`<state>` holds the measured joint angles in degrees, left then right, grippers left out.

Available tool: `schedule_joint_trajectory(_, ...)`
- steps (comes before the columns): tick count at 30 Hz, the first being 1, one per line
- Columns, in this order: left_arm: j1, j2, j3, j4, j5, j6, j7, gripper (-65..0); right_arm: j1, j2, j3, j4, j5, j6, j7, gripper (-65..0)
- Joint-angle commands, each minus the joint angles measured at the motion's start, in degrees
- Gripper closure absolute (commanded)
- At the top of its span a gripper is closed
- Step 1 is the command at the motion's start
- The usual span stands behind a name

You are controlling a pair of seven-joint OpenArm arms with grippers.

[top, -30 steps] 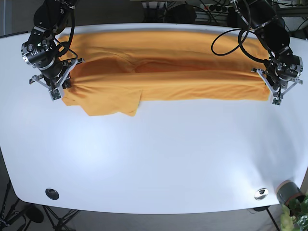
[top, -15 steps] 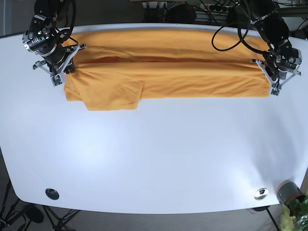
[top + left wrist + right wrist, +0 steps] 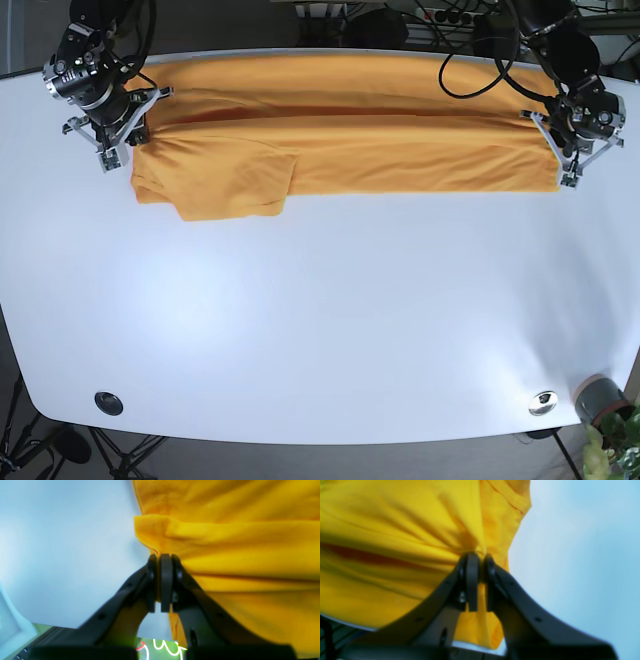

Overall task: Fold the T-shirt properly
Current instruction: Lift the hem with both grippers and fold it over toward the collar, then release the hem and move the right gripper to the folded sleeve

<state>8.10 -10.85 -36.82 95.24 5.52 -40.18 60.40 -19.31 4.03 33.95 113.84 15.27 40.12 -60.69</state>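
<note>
An orange T-shirt lies stretched across the far part of the white table, its near half doubled back over the rest, with one sleeve sticking out toward me at the left. My left gripper is shut on the T-shirt's left end; in the left wrist view the left gripper pinches a bunched fold of T-shirt. At the other end my right gripper is shut on the cloth; the right wrist view shows the right gripper clamping gathered T-shirt.
Two round metal fittings sit near the table's front corners. A grey pot with a green plant stands off the front right corner. Cables hang by the far edge on the right.
Both grippers have carried the held edge of the T-shirt farther back across the table. The folded layer now lies flatter over the rear half, and the sleeve moved back with it.
</note>
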Motion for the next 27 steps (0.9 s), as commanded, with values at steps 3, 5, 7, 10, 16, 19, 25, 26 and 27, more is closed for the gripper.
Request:
schedule_joint_trajectory(3, -0.5, -1.8, 1.1, 1.4, 0.8, 0.2, -0.4, -20.4, 0.1, -0.5, 2.6, 0.9, -2.3, -0.12, 0.8, -34.1)
schedule_joint_trajectory(5, -0.7, -1.8, 1.1, 2.3, 0.8, 0.2, -0.4, -31.2, 0.1, -1.1, 4.4, 1.0, -2.2, -0.12, 0.8, -47.9)
schedule_joint_trajectory(7, -0.8, -1.7, 1.1, 3.4, 0.7, 0.2, -0.4, -37.5, 0.5, -1.3, 5.6, 1.1, -1.2, -0.12, 0.8, -55.5)
schedule_joint_trajectory(10, -1.0, -1.6, 1.3, 5.8, 0.4, 0.2, -0.4, -38.1, 1.0, -1.2, 5.8, 1.2, 1.2, -0.12, 0.8, -58.3)
schedule_joint_trajectory(16, -0.7, -1.3, 4.5, 13.4, -1.2, 0.2, -0.4, -37.9, 1.8, -0.8, 5.6, 0.9, 11.8, -0.12, 0.8, -55.8)
schedule_joint_trajectory(19, 0.1, -1.4, 5.6, 14.8, -3.5, 0.2, -0.4, -37.9, 1.9, -0.8, 2.6, 0.6, 15.0, -0.12, 0.8, -53.7)
schedule_joint_trajectory(25, 4.4, 0.7, 7.7, 15.0, -4.8, 0.2, -0.4, -37.8, 1.9, -0.8, -4.4, -1.1, 14.9, -0.12, 0.8, -43.1)
schedule_joint_trajectory(26, 5.0, 1.1, 7.6, 15.0, -4.8, 0.2, -0.4, -37.8, 1.9, -0.9, -5.1, -1.5, 14.1, -0.12, 0.9, -40.3)
schedule_joint_trajectory(27, 5.5, 1.2, 7.6, 14.9, -4.7, 0.2, -0.4, -37.8, 1.9, -1.0, -5.7, -2.1, 13.4, -0.12, 0.9, -37.9)
